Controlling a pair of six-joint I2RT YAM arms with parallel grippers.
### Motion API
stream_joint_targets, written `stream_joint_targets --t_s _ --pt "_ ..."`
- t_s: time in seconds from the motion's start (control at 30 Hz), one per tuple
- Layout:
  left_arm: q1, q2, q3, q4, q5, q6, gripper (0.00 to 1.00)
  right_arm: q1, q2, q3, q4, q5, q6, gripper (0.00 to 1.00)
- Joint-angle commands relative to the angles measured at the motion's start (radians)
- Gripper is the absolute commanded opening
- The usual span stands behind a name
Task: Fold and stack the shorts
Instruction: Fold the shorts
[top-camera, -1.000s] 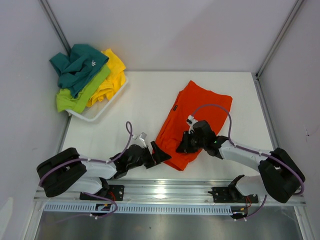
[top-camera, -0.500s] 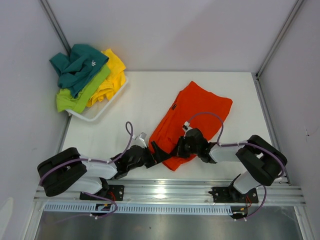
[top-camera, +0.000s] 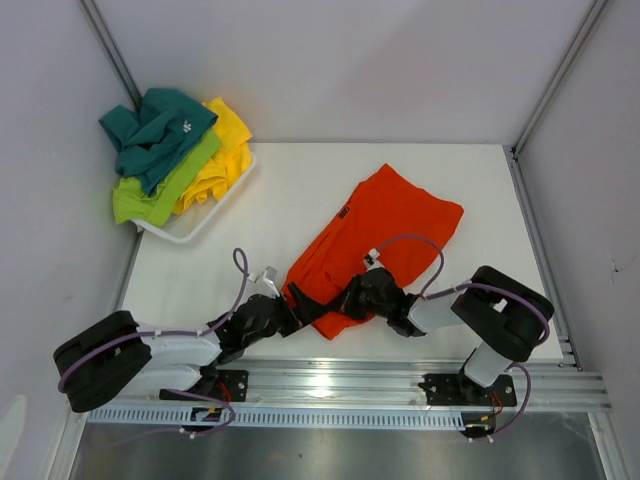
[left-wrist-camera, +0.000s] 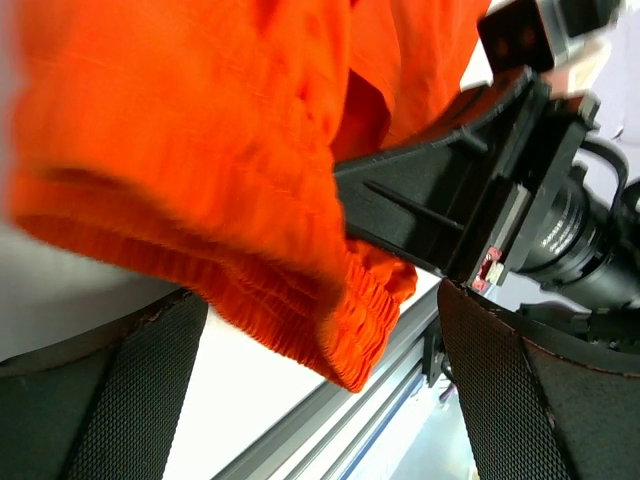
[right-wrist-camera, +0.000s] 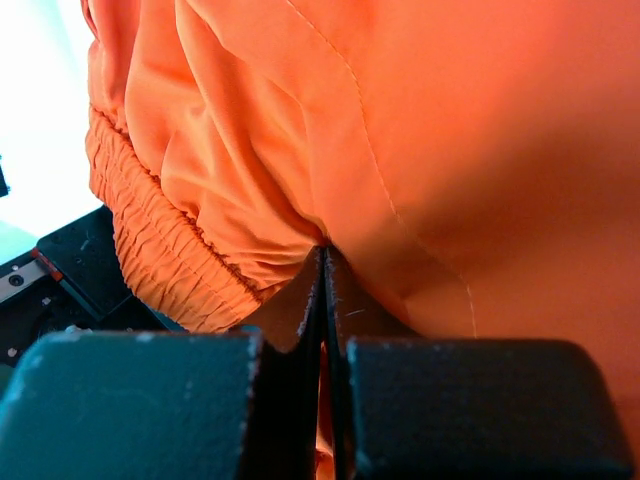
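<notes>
Orange shorts (top-camera: 395, 215) lie slanted across the table, their elastic waistband end bunched near the front edge. My right gripper (top-camera: 347, 298) is shut on a fold of that orange fabric (right-wrist-camera: 450, 120) beside the waistband; in the right wrist view its jaws (right-wrist-camera: 323, 262) pinch the cloth tight. My left gripper (top-camera: 298, 306) stands open just left of it. In the left wrist view the waistband corner (left-wrist-camera: 350, 330) hangs between its wide-apart fingers (left-wrist-camera: 322, 400) without being clamped. Teal (top-camera: 160, 130), lime (top-camera: 160, 195) and yellow (top-camera: 228, 145) shorts are piled at the back left.
The piled shorts sit in a white basket (top-camera: 205, 225) at the table's back left corner. A metal rail (top-camera: 330, 375) runs along the near edge, just under both grippers. Grey walls close in the sides. The right gripper's body (left-wrist-camera: 470, 200) shows close by in the left wrist view.
The right gripper closed on the orange fabric and dragged the near end of the shorts leftward. The left arm drew back to the left, staying open.
</notes>
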Motion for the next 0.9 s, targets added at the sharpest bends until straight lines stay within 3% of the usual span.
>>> stream_joint_targets --t_s 0.0,0.2,0.3,0.6,0.87 --pt "0.019 -0.019 -0.057 -0.045 -0.067 -0.018 0.99 0.033 -0.037 -0.059 -0.116 0.166 0.028 0.0" --pt "0.049 0.007 -0.002 -0.038 -0.093 0.059 0.98 0.154 -0.058 -0.051 -0.14 0.278 0.097 0.0" --pt "0.092 0.047 -0.025 0.048 -0.056 0.07 0.96 0.191 -0.044 -0.03 -0.14 0.301 0.108 0.0" --pt "0.137 0.18 -0.045 0.23 0.028 0.079 0.69 0.257 -0.008 0.046 -0.157 0.336 0.074 0.0" --pt "0.141 0.165 0.002 0.196 0.059 0.174 0.38 0.257 -0.007 0.07 -0.165 0.34 0.044 0.0"
